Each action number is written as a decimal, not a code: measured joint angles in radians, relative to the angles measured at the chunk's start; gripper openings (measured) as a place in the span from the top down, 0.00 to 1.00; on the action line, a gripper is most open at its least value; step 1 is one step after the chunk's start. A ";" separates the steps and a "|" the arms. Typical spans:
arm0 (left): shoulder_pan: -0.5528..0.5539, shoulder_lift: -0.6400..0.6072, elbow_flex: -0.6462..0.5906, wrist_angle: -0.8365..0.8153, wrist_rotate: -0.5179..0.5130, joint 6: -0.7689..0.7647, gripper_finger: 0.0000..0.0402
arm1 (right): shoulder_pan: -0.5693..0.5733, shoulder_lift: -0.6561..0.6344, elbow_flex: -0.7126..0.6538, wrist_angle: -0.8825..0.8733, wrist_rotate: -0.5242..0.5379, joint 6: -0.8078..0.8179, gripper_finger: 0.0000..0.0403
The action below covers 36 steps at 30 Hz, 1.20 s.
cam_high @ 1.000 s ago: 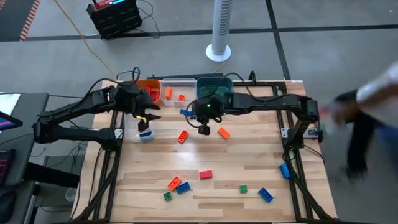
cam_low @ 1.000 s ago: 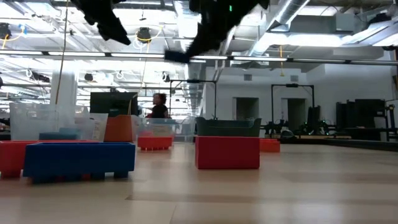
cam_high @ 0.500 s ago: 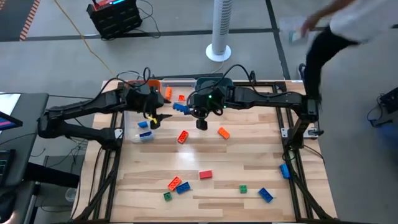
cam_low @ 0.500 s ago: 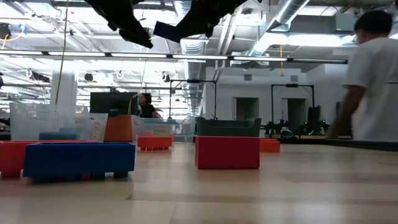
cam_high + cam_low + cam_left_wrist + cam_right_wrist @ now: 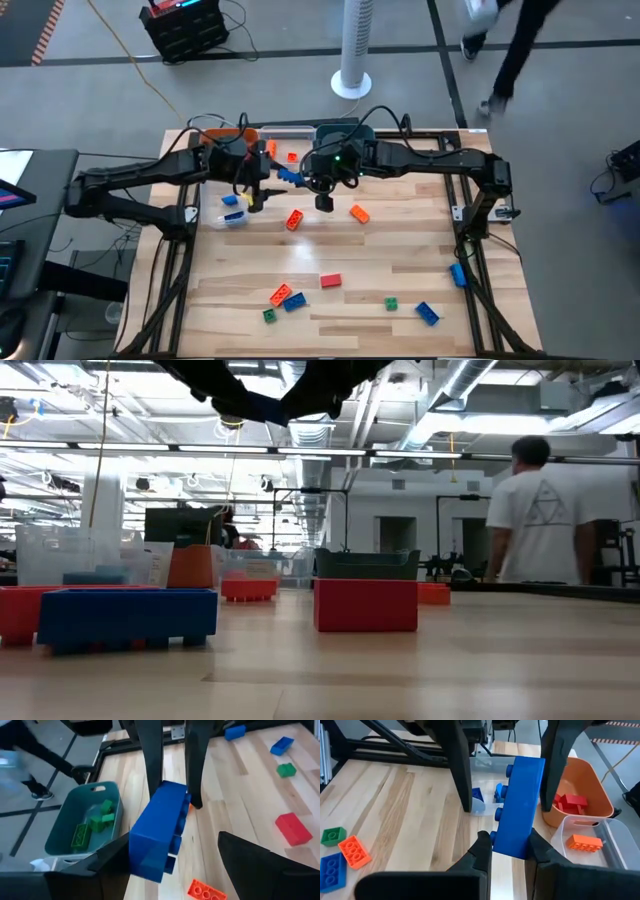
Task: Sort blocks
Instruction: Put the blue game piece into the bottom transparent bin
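Note:
A long blue brick (image 5: 520, 805) hangs in the air over the table's far middle, with my right gripper (image 5: 510, 845) shut on one end. My left gripper (image 5: 172, 860) is open. Its two fingers (image 5: 460, 770) stand on either side of the brick's other end. In the high view the brick (image 5: 288, 175) lies between my left gripper (image 5: 262, 187) and my right gripper (image 5: 305, 180). Other blocks lie loose on the table: orange (image 5: 294, 219), red (image 5: 330, 281), green (image 5: 391, 303), blue (image 5: 427, 313). My right gripper pinches the blue brick's end (image 5: 512, 842) between its two fingers, one on the studded face and one on the opposite face. The fingers come from the table's right, slanting down, and lie along the brick. The brick juts out past them, clear of the table. My left gripper: whether a finger (image 5: 112, 860) touches the brick, I cannot tell.
At the far edge stand an orange bin (image 5: 582, 780) with red bricks, a clear bin (image 5: 600, 832) with an orange brick, and a teal bin (image 5: 65, 827) with green bricks. A small clear tub (image 5: 232, 214) holds blue bricks. A person (image 5: 540, 510) stands beyond the table.
My left gripper has moved from above the small clear tub toward the table's right, tipping up a little, until its fingers flank the blue brick. My right gripper has lifted the brick higher. A person has walked past behind the table.

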 joint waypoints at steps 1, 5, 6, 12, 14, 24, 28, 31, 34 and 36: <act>-0.002 0.001 -0.001 -0.002 -0.002 0.000 0.31 | 0.001 0.000 0.000 0.000 0.000 0.000 0.85; -0.010 0.008 0.000 0.037 -0.005 0.006 0.38 | 0.003 0.000 0.000 0.001 0.000 0.000 0.85; -0.010 0.009 0.000 0.038 -0.007 0.014 0.40 | 0.003 0.000 0.000 0.000 -0.001 0.000 0.85; -0.010 0.008 0.000 0.051 -0.039 0.051 0.64 | 0.010 0.000 0.000 0.004 -0.002 0.003 0.85; -0.010 0.008 0.000 0.043 -0.041 0.055 0.72 | 0.015 0.000 -0.001 0.011 -0.006 -0.005 0.84; -0.010 -0.010 0.000 -0.054 -0.029 -0.099 0.79 | -0.014 -0.003 -0.002 0.002 -0.049 0.079 0.52; -0.004 -0.059 0.000 -0.237 -0.032 -0.240 0.79 | -0.056 -0.016 -0.002 -0.098 -0.042 0.132 0.37; 0.012 -0.077 0.000 -0.476 -0.067 -0.380 0.79 | -0.080 -0.018 -0.001 -0.205 0.026 0.174 0.32; 0.028 -0.078 -0.023 -0.743 -0.158 -0.503 0.79 | -0.097 -0.018 -0.031 -0.263 0.060 0.223 0.32; 0.037 -0.080 -0.077 -0.856 -0.207 -0.569 0.78 | -0.102 -0.017 -0.062 -0.267 0.063 0.263 0.32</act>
